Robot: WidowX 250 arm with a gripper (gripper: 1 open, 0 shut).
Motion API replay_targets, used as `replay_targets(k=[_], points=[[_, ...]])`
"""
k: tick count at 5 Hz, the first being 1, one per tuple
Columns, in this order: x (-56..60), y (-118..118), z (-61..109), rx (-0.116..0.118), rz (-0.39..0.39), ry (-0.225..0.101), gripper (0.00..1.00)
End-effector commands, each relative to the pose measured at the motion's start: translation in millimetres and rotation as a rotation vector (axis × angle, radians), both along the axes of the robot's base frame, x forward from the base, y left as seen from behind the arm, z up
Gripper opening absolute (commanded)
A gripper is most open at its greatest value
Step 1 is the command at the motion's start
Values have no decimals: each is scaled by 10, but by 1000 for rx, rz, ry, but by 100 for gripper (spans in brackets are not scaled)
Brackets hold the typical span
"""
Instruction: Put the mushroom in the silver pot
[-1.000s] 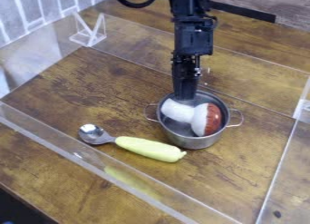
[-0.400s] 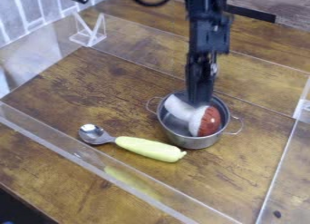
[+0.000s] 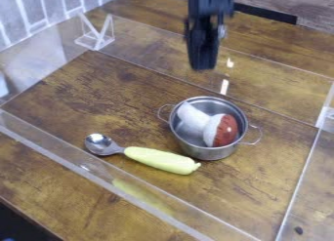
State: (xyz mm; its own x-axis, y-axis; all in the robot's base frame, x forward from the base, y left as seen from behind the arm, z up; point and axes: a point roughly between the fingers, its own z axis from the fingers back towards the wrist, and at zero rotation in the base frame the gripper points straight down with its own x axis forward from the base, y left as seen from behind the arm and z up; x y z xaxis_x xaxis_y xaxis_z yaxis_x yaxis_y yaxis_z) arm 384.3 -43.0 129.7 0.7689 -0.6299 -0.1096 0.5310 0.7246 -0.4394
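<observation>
Mushroom lying inside the silver pot on a wooden table, gripper hanging clear above.

The table (image 3: 78,99) is dark, grainy wood planks, ringed by a low clear plastic wall (image 3: 53,147). Above the pot and apart from it hangs the black, blurred gripper (image 3: 201,61), its fingers clenched together with nothing between them. The silver pot (image 3: 187,138) is round, shiny steel with small loop handles at its sides. Inside the pot lies the mushroom (image 3: 213,125), tipped on its side: a thick, smooth cream stem toward the pot's left wall and a rounded, glossy reddish-brown cap toward its right. Just beside the pot's lower left lies a spoon with a smooth, tapered yellow-green handle and, at its left end, a metal bowl (image 3: 100,143).
</observation>
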Motion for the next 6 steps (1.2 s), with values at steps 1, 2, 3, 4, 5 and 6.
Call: replay_targets(k=[1, 2, 3, 4, 5, 6], points=[[96, 100, 315, 49, -61, -68, 0], [113, 86, 269, 56, -84, -78, 0], [120, 57, 221, 60, -107, -87, 0], [126, 162, 178, 66, -127, -95, 0], [143, 280, 164, 79, -145, -103, 0], [156, 307, 183, 96, -183, -114, 0]])
